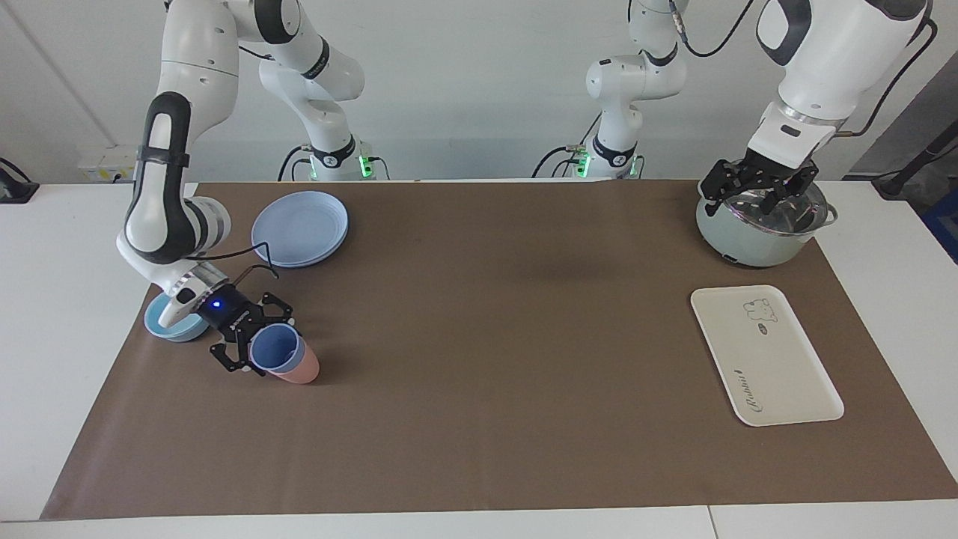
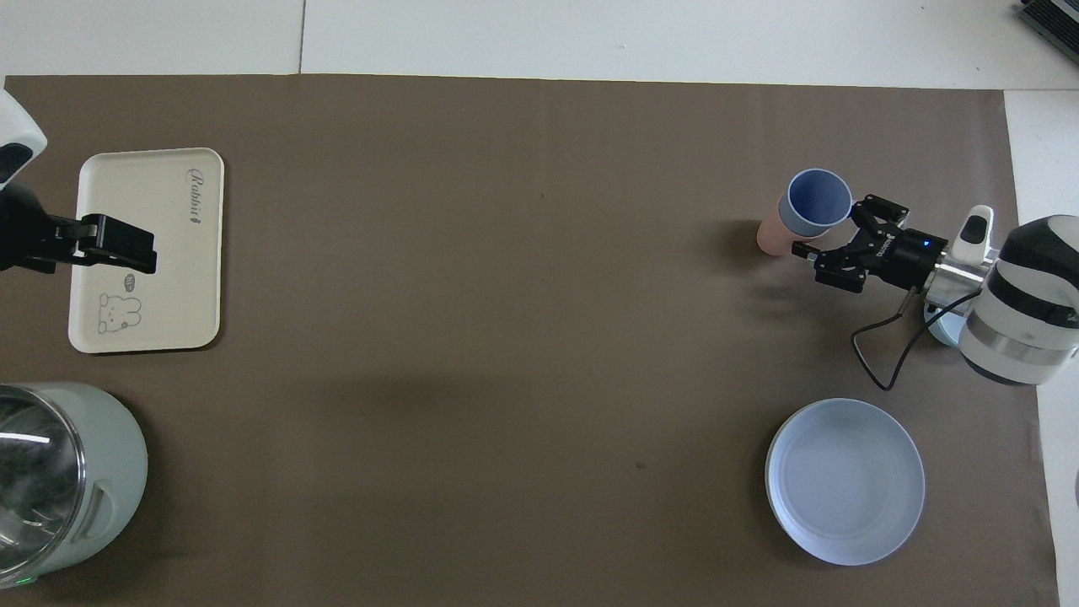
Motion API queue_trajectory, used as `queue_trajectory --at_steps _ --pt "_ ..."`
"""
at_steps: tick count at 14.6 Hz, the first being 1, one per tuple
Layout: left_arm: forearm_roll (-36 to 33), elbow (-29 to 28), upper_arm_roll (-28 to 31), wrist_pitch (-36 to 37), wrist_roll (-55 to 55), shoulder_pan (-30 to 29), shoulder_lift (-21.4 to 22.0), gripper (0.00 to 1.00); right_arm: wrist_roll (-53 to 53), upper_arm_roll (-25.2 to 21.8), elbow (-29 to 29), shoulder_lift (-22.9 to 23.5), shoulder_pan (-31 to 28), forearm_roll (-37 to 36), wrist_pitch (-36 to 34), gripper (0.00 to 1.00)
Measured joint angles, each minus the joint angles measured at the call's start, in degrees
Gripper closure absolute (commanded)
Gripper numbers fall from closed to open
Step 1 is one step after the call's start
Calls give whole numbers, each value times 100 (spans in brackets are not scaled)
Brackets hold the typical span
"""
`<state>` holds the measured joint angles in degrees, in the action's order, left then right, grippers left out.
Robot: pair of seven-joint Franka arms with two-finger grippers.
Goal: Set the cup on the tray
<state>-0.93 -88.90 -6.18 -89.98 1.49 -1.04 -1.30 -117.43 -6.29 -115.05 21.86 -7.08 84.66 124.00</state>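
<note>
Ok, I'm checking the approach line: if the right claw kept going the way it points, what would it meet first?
The right claw, open, already brackets the blue cup nested in the pink cup. Straight on, it would likely meet the blue cup's wall first, though depth is hard to judge.

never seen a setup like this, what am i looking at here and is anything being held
Two white robot arms work at a table. One picture faces them; the other looks down from above their end.

On the brown mat: a blue cup nested in a pink cup, a small bowl, a round plate, a pot and a cream tray.

The right gripper has its open fingers around the blue cup's rim, which leans. Nothing is lifted. The left gripper waits, open, over the pot.
</note>
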Motion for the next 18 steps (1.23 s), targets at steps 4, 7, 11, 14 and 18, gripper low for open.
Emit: queue_trajectory --at_steps 4,7,11,14,18 --pt "0 0 0 0 0 0 0 0 -140 7 -11 2 20 0 -1 0" --pt "0 0 0 0 0 0 0 0 -166 11 -17 5 172 0 34 0" --pt "0 0 0 0 0 0 0 0 -198 14 -23 6 283 127 83 0" --pt "0 0 0 0 0 0 0 0 -335 15 -42 19 391 310 225 52" --pt "0 0 0 0 0 0 0 0 -735 7 -31 22 392 351 252 100"
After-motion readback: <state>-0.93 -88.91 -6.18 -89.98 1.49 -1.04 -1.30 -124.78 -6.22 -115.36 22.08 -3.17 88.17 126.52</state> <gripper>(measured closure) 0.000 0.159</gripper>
